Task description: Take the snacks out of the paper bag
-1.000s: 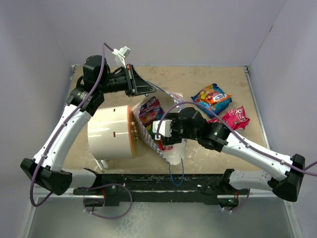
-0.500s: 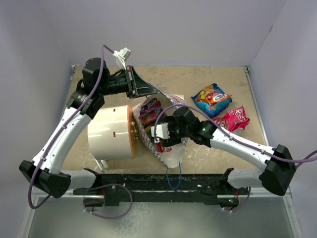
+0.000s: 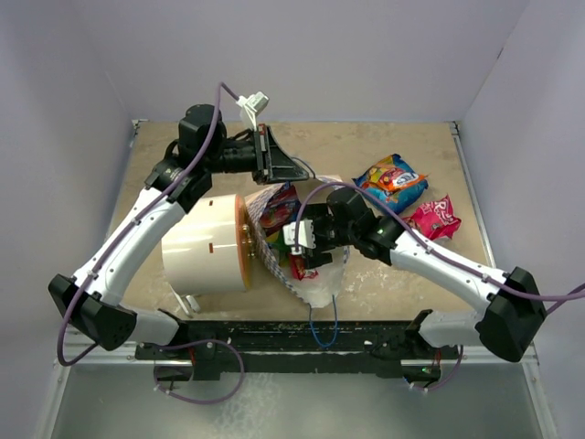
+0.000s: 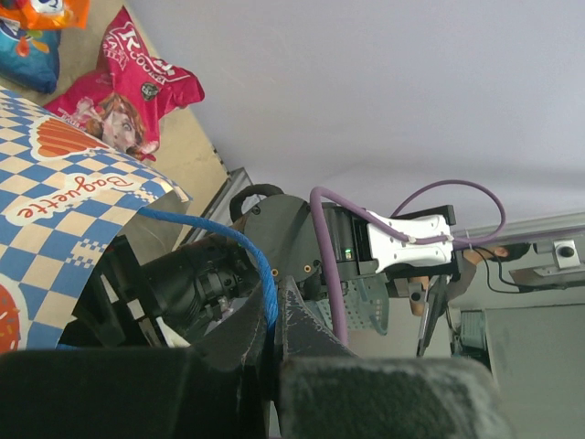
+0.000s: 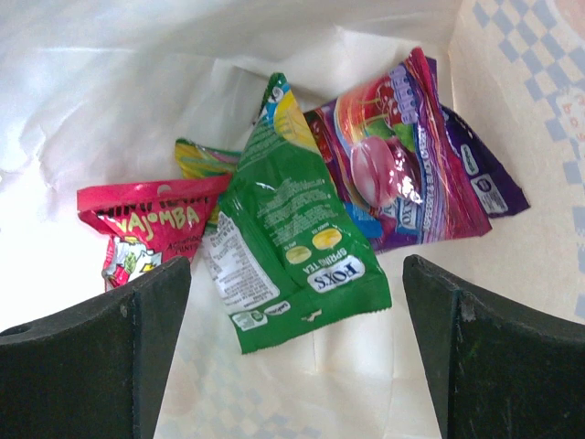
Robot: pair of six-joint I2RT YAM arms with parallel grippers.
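Note:
The paper bag [image 3: 320, 283] lies on its side, mouth facing up and to the right; its checkered outside [image 4: 64, 183] shows in the left wrist view. My left gripper [image 3: 294, 170] [image 4: 274, 315] is shut on the bag's blue cord handle [image 4: 251, 256] and holds it up. My right gripper [image 3: 298, 243] [image 5: 297, 357] is open inside the bag's mouth. Between its fingers [image 5: 137, 347] lie a green packet [image 5: 292, 247], a purple packet [image 5: 402, 174] and a red packet [image 5: 146, 229]; none is touched. A blue-and-orange packet [image 3: 391, 181] and a pink packet [image 3: 434, 218] lie on the table to the right.
A big white cylinder [image 3: 201, 242] with a tan face lies right beside the bag on its left. A black rail [image 3: 274, 334] runs along the table's near edge. Grey walls close in the table at the back and both sides.
My left gripper has moved right with the cord handle, slackening the cord. My right gripper has pushed a little further into the bag and opened wider.

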